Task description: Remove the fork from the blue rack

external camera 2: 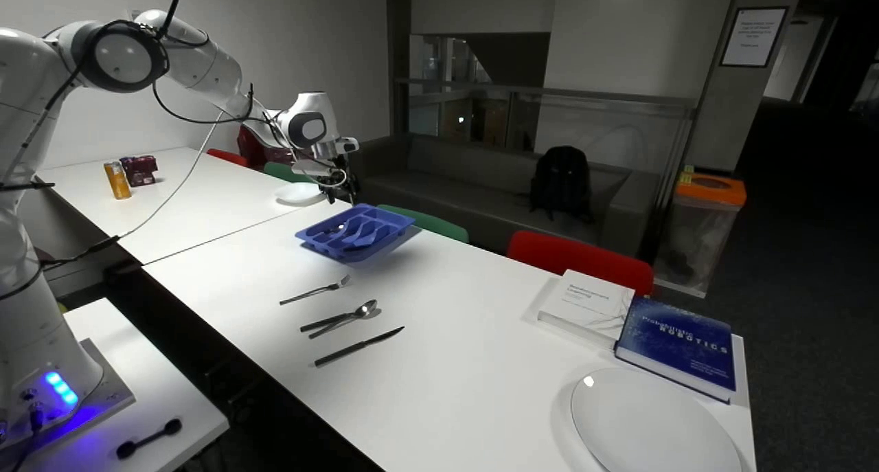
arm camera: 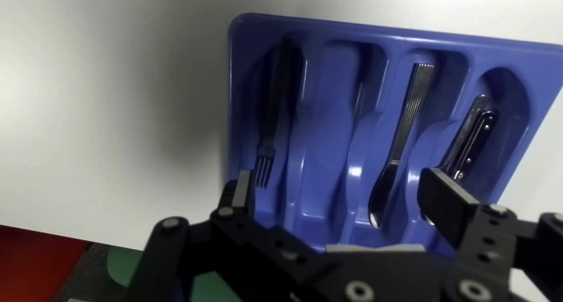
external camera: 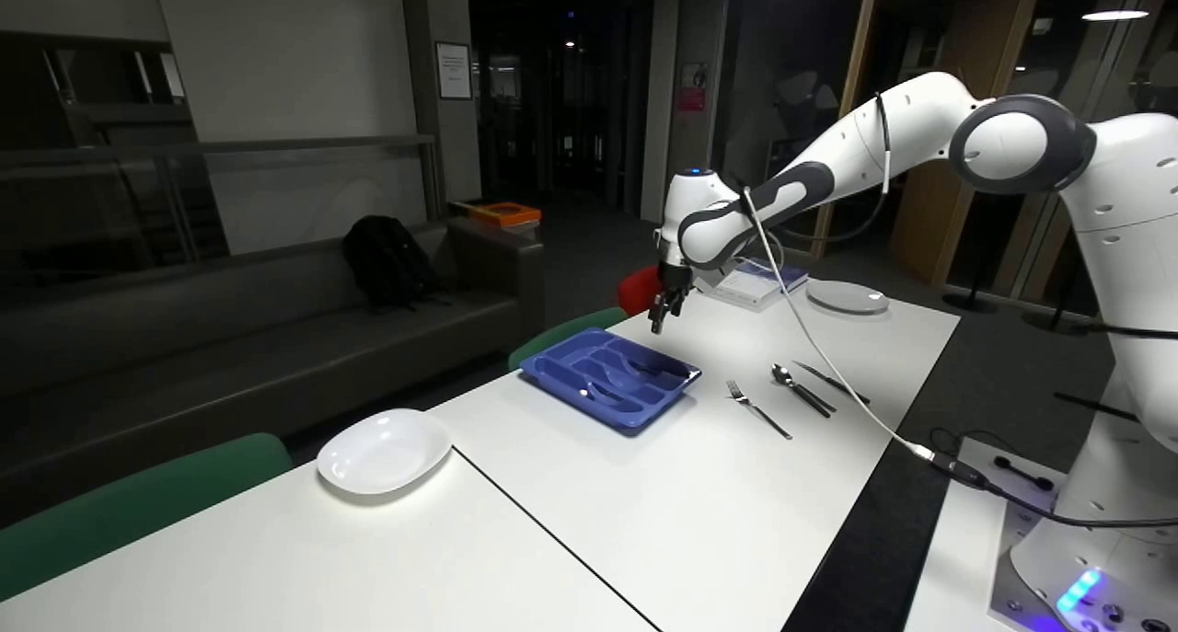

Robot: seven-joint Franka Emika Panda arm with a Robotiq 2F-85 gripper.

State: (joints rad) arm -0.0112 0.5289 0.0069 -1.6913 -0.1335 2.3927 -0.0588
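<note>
The blue rack (arm camera: 396, 34) lies on the white table; it shows in both exterior views (external camera: 578, 406) (external camera 2: 333, 252). In the wrist view a dark-handled fork (arm camera: 266, 151) lies in its leftmost compartment, tines toward the gripper. Another compartment holds a spoon (arm camera: 409, 113), and the rightmost holds knife-like handles (arm camera: 475, 139), partly hidden by a finger. My gripper (arm camera: 338, 179) is open and empty above the rack, its left finger near the fork's tines. In the exterior views the gripper (external camera: 665, 314) (external camera 2: 343, 194) hangs above the rack's edge, fingers pointing down. A second fork (external camera: 760, 413) (external camera 2: 312, 294) lies on the table.
Spoons (external camera: 802, 393) (external camera 2: 341, 317) and a knife (external camera: 833, 383) (external camera 2: 359, 347) lie on the table beside the rack. A white plate (external camera: 386, 453) stands past the table seam. Books (external camera 2: 587, 304) and a second plate (external camera 2: 652, 424) lie at the other end. A cable hangs from the arm.
</note>
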